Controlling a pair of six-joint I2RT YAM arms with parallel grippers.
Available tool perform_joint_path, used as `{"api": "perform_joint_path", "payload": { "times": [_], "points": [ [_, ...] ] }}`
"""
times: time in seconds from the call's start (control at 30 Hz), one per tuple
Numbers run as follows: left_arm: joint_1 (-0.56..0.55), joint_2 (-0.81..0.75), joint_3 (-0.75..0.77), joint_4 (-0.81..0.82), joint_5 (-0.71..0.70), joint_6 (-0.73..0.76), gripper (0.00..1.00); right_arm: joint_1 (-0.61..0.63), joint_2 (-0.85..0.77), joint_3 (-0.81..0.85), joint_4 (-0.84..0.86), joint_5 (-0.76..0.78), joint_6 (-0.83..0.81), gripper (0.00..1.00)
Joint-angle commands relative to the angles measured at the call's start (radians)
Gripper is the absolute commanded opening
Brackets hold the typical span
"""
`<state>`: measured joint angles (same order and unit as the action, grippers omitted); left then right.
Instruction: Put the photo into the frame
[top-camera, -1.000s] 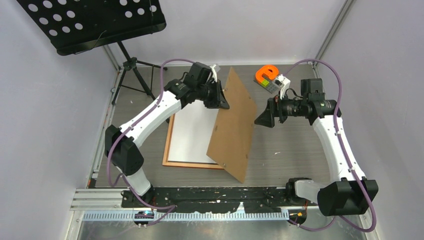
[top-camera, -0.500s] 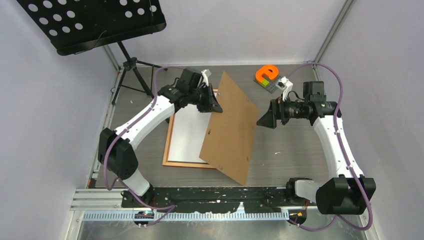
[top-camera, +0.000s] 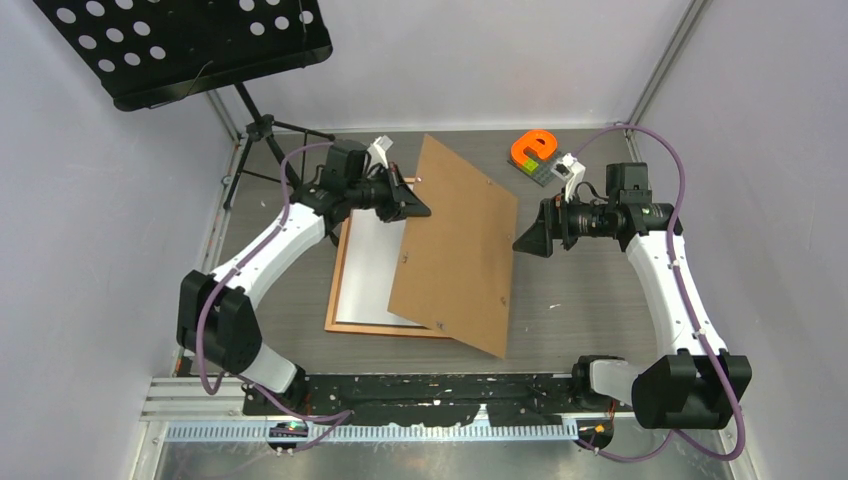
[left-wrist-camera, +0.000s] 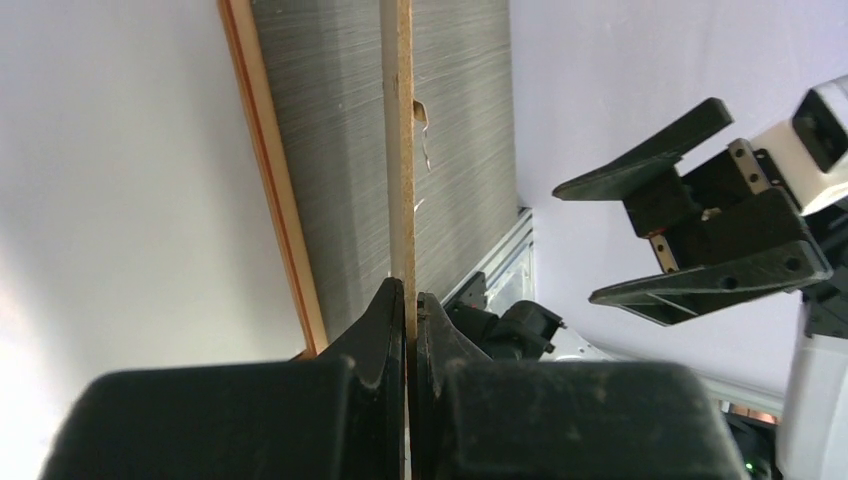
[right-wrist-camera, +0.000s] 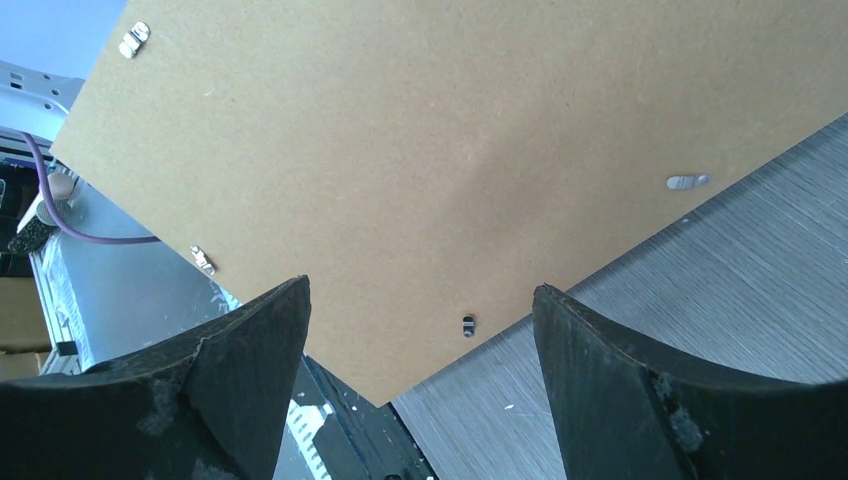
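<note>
The grey table (top-camera: 590, 300) bears everything. At its 11 o'clock corner a black perforated music stand (top-camera: 180, 45) stands on a tripod.

The brown backing board (top-camera: 455, 245) is next in size. It is tilted over the middle of the table, its 9 o'clock side raised, and small metal tabs show on its upper face.

The frame (top-camera: 375, 329) lies flat toward 9 o'clock from the table's middle, and its 3 o'clock side is hidden under the board. The photo (top-camera: 368, 275) lies inside the frame's thin orange-brown border, filling the part that shows.

The left gripper (top-camera: 418, 208) is clamped on the board's edge near its 11 o'clock corner. In the left wrist view its fingers (left-wrist-camera: 385, 320) pinch the thin edge with no gap.

The right gripper (top-camera: 522, 240) hangs at 3 o'clock just beside the board, spread wide and holding nothing. In its wrist view the board (right-wrist-camera: 450, 150) fills the space beyond the fingertips.

A small orange object (top-camera: 533, 150) sits at 1 o'clock by the far edge.

Since a second ago the left gripper has drawn toward 9 o'clock. The board has swung with it, stands less steeply and covers more of the frame. The right gripper has barely moved.

The photo shows only a plain white back, so its printed side cannot be seen. The frame's border (left-wrist-camera: 270, 170) is a narrow, warm wood strip against that white.
</note>
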<state>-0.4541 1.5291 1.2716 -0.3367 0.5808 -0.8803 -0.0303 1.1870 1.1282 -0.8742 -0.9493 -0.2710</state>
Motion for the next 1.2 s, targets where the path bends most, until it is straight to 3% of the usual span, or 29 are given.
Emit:
{"api": "perform_joint_path", "payload": {
  "times": [0.0, 0.5, 0.87, 1.17],
  "points": [
    [0.039, -0.093, -0.01, 0.166, 0.125, -0.035, 0.0, -0.008, 0.002, 0.01, 0.038, -0.019, -0.001, 0.88],
    [0.284, -0.218, -0.125, 0.156, 0.277, 0.024, 0.0, -0.007, 0.001, -0.003, 0.254, 0.056, 0.098, 0.88],
    [0.402, -0.222, -0.067, -0.093, 0.289, 0.212, 0.0, 0.068, 0.067, -0.028, 0.384, 0.122, 0.154, 0.87],
    [0.441, -0.161, -0.088, -0.031, 0.341, 0.19, 0.0, 0.178, 0.164, -0.049, 0.551, 0.329, 0.235, 0.86]
  ]
}}
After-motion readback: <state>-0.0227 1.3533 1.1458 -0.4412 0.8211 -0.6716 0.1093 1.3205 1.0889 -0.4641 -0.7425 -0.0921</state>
